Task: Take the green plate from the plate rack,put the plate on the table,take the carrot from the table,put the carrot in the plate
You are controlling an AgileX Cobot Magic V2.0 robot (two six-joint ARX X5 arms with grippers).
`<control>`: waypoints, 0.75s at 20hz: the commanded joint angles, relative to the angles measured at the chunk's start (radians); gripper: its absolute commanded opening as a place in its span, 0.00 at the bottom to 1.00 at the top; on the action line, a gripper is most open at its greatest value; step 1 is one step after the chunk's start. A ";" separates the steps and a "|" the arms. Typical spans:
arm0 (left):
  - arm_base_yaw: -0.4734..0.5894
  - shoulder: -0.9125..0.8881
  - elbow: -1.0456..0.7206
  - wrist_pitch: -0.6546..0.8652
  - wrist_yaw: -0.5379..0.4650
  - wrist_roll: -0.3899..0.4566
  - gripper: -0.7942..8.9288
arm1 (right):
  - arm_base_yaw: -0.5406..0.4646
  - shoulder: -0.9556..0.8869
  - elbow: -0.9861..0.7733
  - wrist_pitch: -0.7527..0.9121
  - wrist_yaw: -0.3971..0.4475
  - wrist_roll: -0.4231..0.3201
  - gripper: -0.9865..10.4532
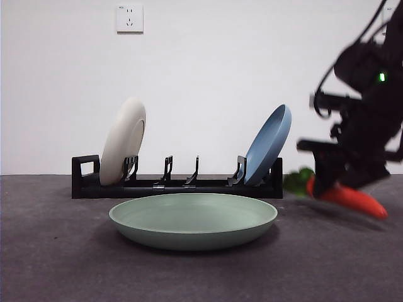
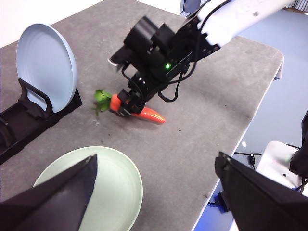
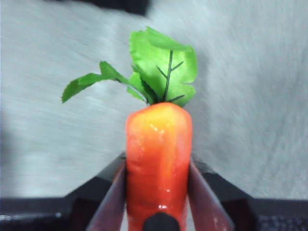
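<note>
The green plate lies flat on the table in front of the plate rack; it also shows in the left wrist view. My right gripper is shut on the carrot and holds it at the right of the front view, just above the table, leaves toward the rack. The right wrist view shows the carrot clamped between both jaws. In the left wrist view the right gripper grips the carrot beside the plate. My left gripper is open and empty, high above the plate.
A cream-white plate stands in the rack's left slot and a blue plate leans in its right slot. The table's edge runs far from the carrot in the left wrist view.
</note>
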 commanded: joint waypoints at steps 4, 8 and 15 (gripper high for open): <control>-0.003 0.000 0.002 0.003 -0.005 -0.006 0.50 | 0.188 -0.149 0.002 0.005 -0.001 0.067 0.07; -0.003 0.000 0.002 0.002 -0.004 -0.006 0.50 | 0.357 -0.085 0.002 0.129 0.007 0.137 0.07; -0.003 0.000 0.002 0.002 -0.003 -0.006 0.50 | 0.473 0.119 0.002 0.267 0.058 0.164 0.07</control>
